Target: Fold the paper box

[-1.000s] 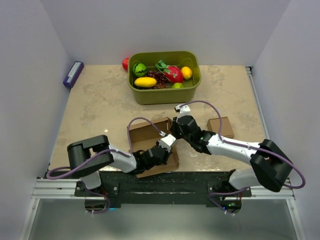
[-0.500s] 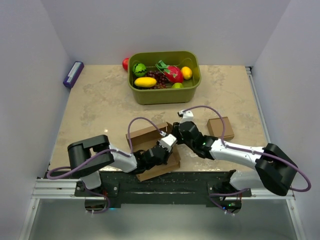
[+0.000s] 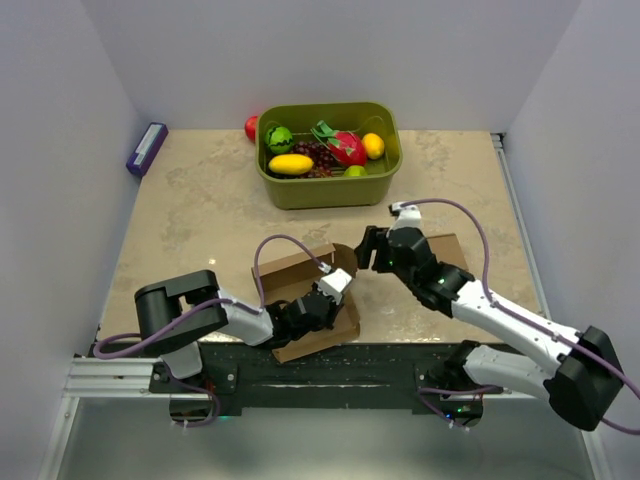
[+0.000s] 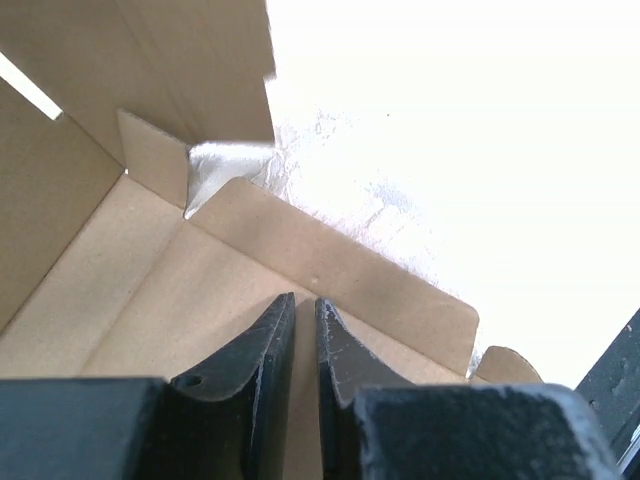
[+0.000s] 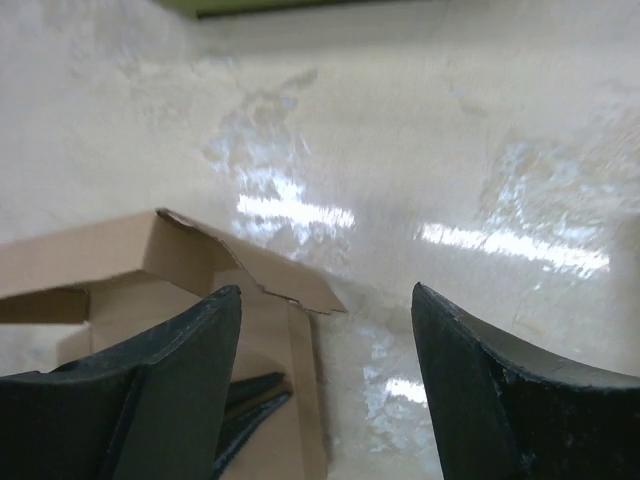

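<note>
Item, paper box [image 3: 292, 268]: brown corrugated card, partly raised, lying open-side up on the table [image 3: 200, 220] near its front edge, with the left arm's fingers inside it and the right arm's fingers just past its far right corner. Left gripper [image 4: 297, 298]: two dark fingers drawn almost together with only a thin slit between them, tips low over the box's inner floor panel; whether any card is nipped in that slit cannot be told. Just ahead of those fingertips runs a low cardboard wall with bright table beyond it; off to one side of them a taller wall rises, meeting the low one at a small corner tab. Right gripper [image 5: 325, 295]: fingers spread wide, holding nothing, raised clear of the table. In the right wrist view one finger hangs over the box's corner, where a flap with an uneven edge folds over, while the other finger hangs over bare table; the tips of the left arm's fingers show inside the box below that first finger. Small cardboard cube [image 3: 455, 248]: behind the right arm's fingers, beside its forearm and partly hidden by it, well apart from the paper box. Olive green bin [image 3: 330, 195]: well beyond both sets of fingertips, at the far side of the table, holding mixed toy fruit. Red ball [image 3: 251, 127]: touching or just beside the bin's far left corner. Purple block [image 3: 147, 148]: far left edge of the table, well apart from both grippers.
</note>
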